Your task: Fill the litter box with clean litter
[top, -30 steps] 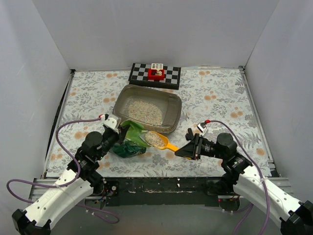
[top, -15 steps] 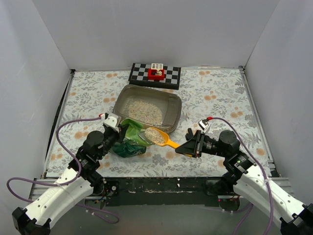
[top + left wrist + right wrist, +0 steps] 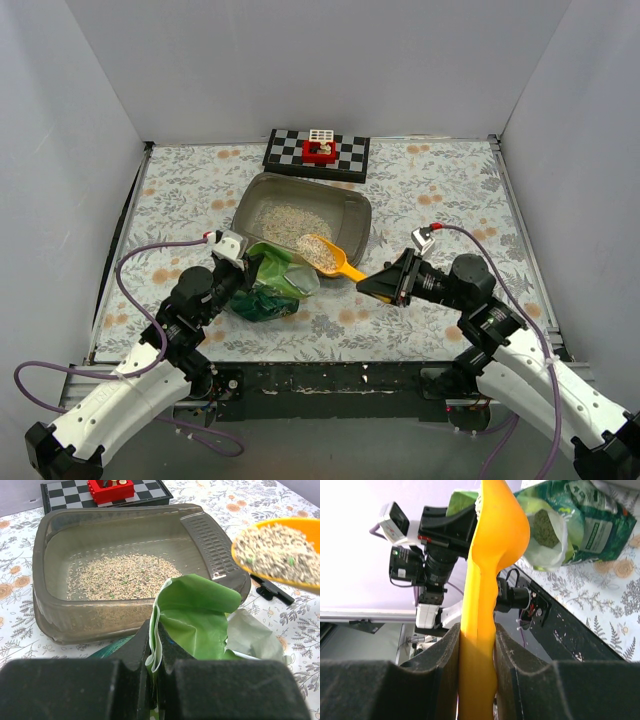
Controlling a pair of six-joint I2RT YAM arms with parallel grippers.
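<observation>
From above, the litter box [image 3: 356,208] sits in the middle of the table [image 3: 450,200] with some clean litter [image 3: 283,222] inside. The right gripper [image 3: 372,288] holds a full yellow scoop [image 3: 322,252] over the box's near side. The left wrist view shows the left gripper [image 3: 155,647] pinched tight on the edge of the green bag [image 3: 200,612], just in front of the box. The right wrist view shows the jaws squeezing the scoop's handle.

The clean litter [image 3: 288,222] lies in the litter box [image 3: 357,222], bag [image 3: 262,297] before, board [image 3: 290,148] behind.
</observation>
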